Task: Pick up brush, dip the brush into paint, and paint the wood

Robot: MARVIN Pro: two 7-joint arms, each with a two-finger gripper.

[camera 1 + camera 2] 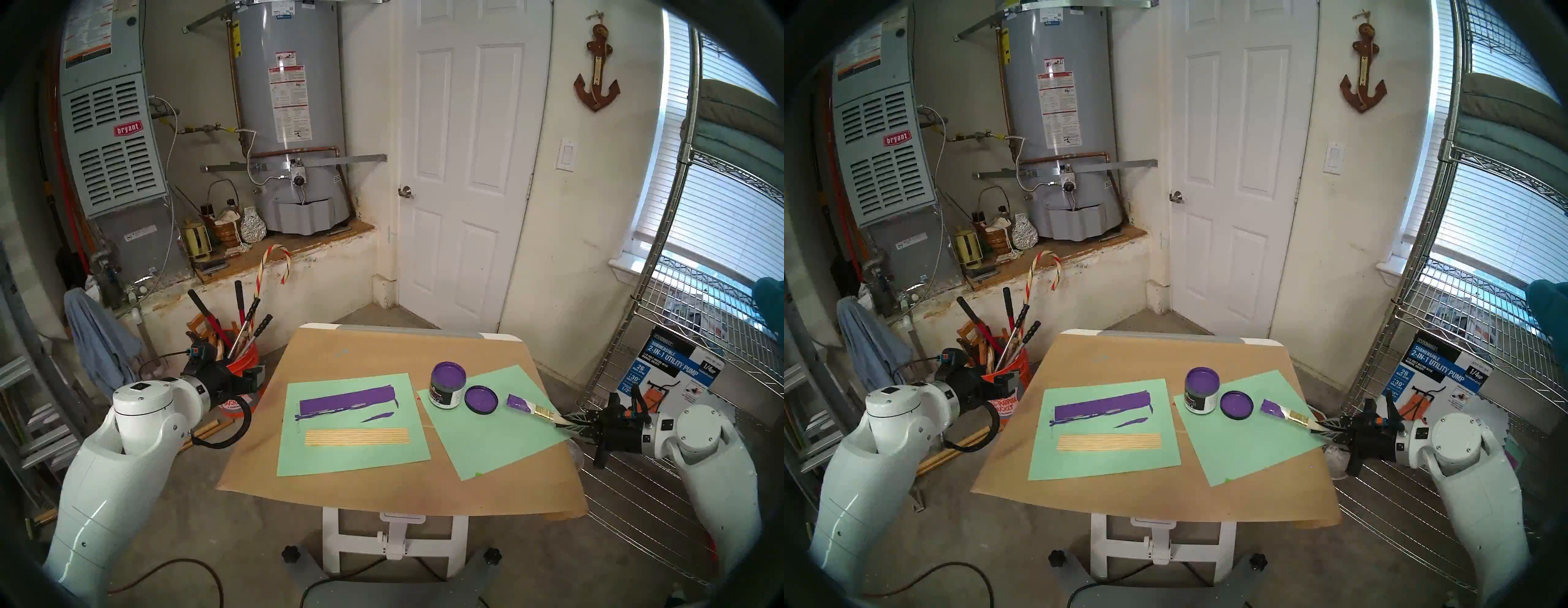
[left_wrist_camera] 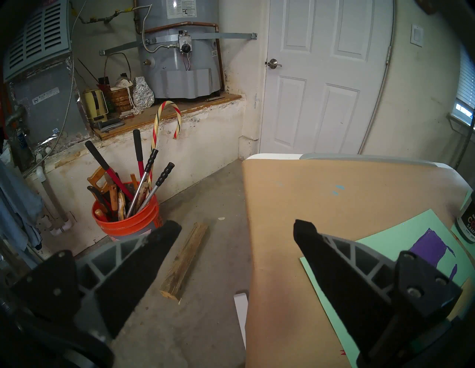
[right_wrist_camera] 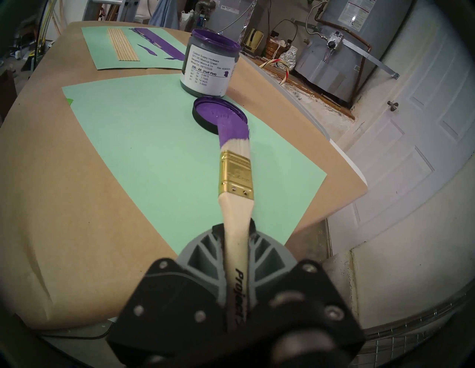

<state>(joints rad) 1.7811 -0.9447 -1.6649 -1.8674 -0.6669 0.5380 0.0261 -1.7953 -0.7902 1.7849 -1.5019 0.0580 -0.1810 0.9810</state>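
Head views are showing the right gripper (image 1: 570,422) clamping the brush (image 1: 535,408) by its handle at the table's right edge, bristles near the lid (image 1: 481,399), ready for the paint (image 1: 448,384); the bare wood (image 1: 357,437) is lying far left. Left wrist view is showing the left gripper (image 2: 237,232) waiting apart, empty, with the jar cut off. Right wrist view is hiding the handle's end inside the jaws.

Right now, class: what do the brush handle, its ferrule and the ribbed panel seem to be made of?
The brush handle looks like pale bare wood, matt, with printed dark lettering. Its ferrule appears to be brass-coloured metal: shiny, ridged, with two small rivets. The ribbed panel seems to be unpainted pale wooden sticks laid side by side, tan with lengthwise grooves.
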